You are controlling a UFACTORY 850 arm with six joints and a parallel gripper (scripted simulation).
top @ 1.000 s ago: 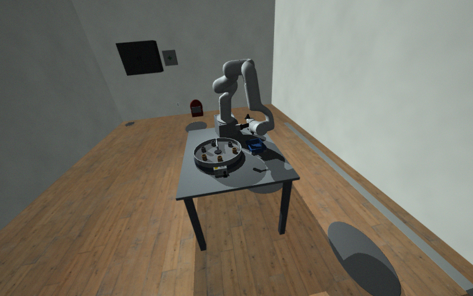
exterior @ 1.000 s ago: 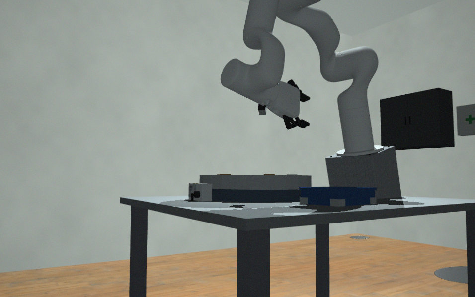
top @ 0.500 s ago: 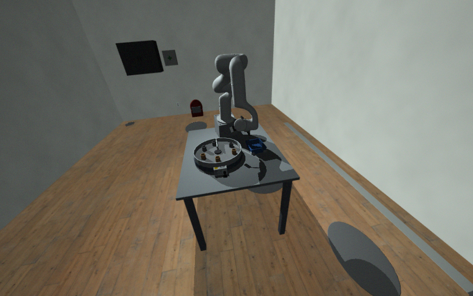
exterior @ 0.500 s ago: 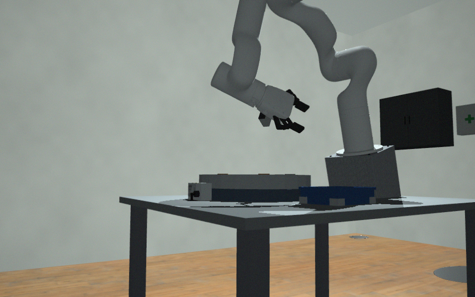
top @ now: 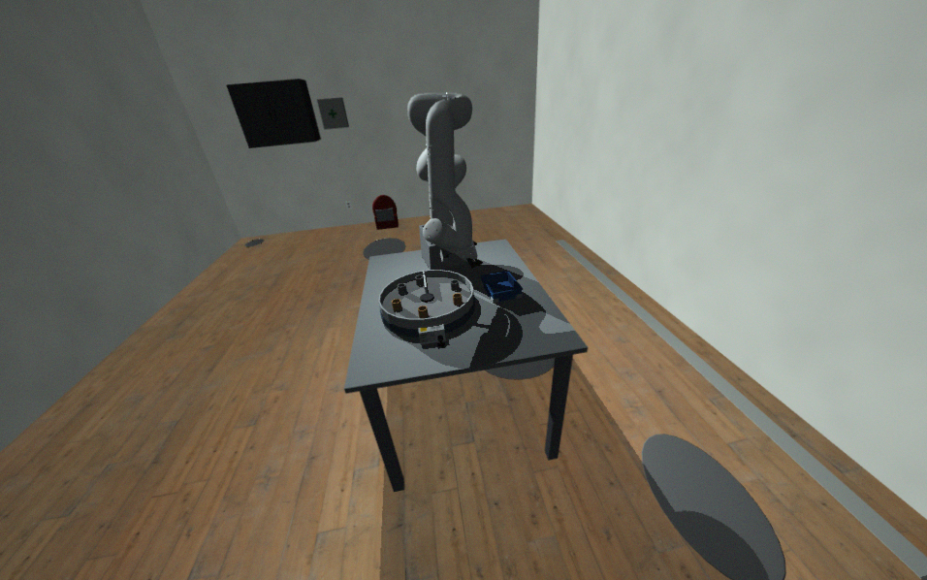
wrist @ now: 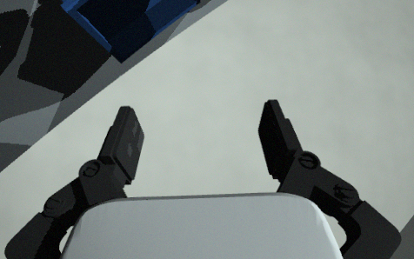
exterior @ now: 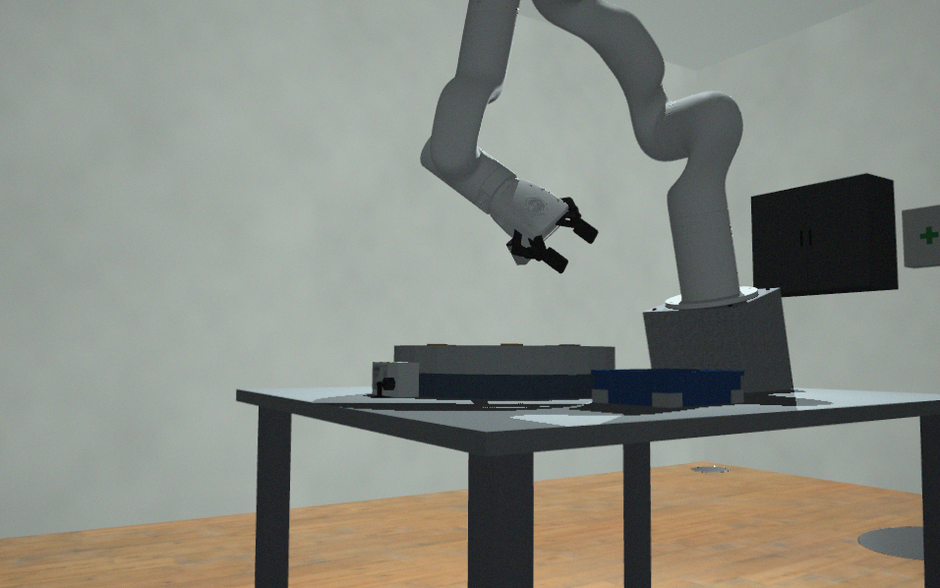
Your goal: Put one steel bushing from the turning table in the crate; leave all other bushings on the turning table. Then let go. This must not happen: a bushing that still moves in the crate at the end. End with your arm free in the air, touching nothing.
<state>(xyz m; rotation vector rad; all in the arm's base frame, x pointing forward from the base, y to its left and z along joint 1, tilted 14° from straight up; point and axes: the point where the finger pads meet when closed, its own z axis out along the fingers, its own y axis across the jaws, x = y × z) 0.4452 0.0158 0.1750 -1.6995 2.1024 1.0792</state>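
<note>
Blue crate (top: 500, 285) beside bushing-laden turning table (top: 391, 310)
</note>
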